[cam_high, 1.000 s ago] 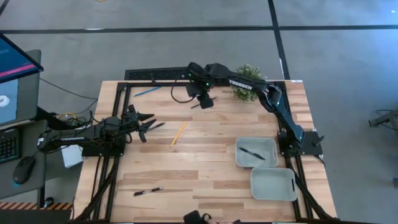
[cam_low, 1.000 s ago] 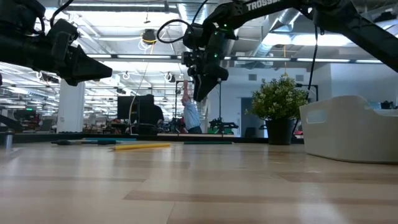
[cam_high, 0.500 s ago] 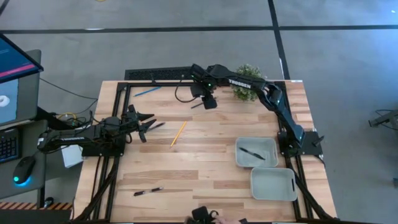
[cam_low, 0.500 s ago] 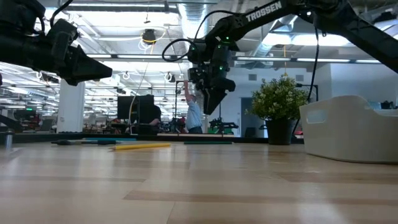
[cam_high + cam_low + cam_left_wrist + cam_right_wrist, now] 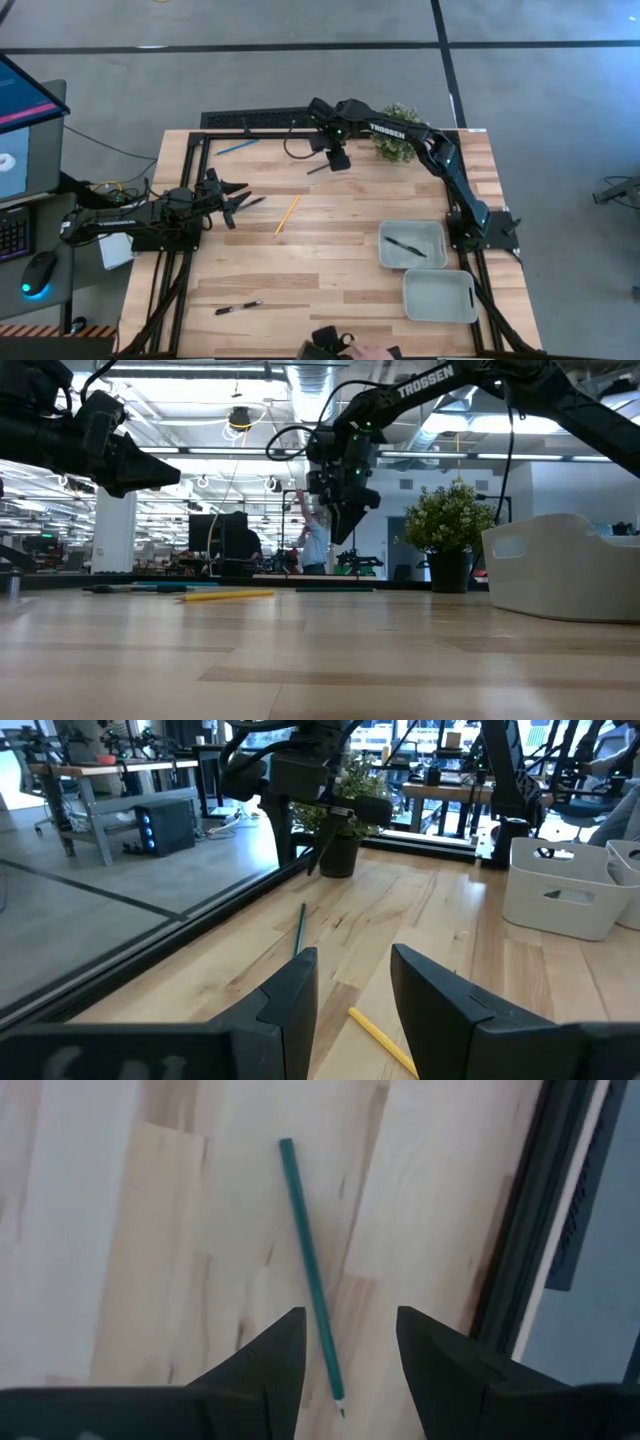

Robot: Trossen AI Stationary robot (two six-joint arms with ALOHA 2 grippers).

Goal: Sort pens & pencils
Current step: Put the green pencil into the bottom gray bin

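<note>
– Two arms are on the table. Where are they now?

– I have the right gripper (image 5: pixel 338 160) far out at the back edge, close to the little plant (image 5: pixel 398 145). It hangs in the air above a green pencil (image 5: pixel 308 1270). From the side I can see it is well off the wood.

– Is it holding the pencil?

– No. Its fingers (image 5: pixel 270 1355) are spread apart and hold nothing. The pencil lies flat on the table, and in the wrist camera it runs right down the gap between them.

– And the left gripper (image 5: pixel 232 200)?

– It waits on the left side, lifted off the table. Its fingers are apart too, with nothing in them. One dark pen (image 5: pixel 250 203) lies near its tip.

– Where are the other pencils?

– I see a yellow pencil (image 5: pixel 287 214) lying near the middle of the table, on a slant. A blue pencil (image 5: pixel 237 147) lies at the back left, well apart from the green one.

– Any more pens?

– One pen (image 5: pixel 405 245) lies inside a grey tray (image 5: pixel 435 232) on the right side. A second tray (image 5: pixel 440 296) sits just beside that one, nearer the front. Another pen (image 5: pixel 237 308) lies on the wood at the front left, far from both trays.
</note>
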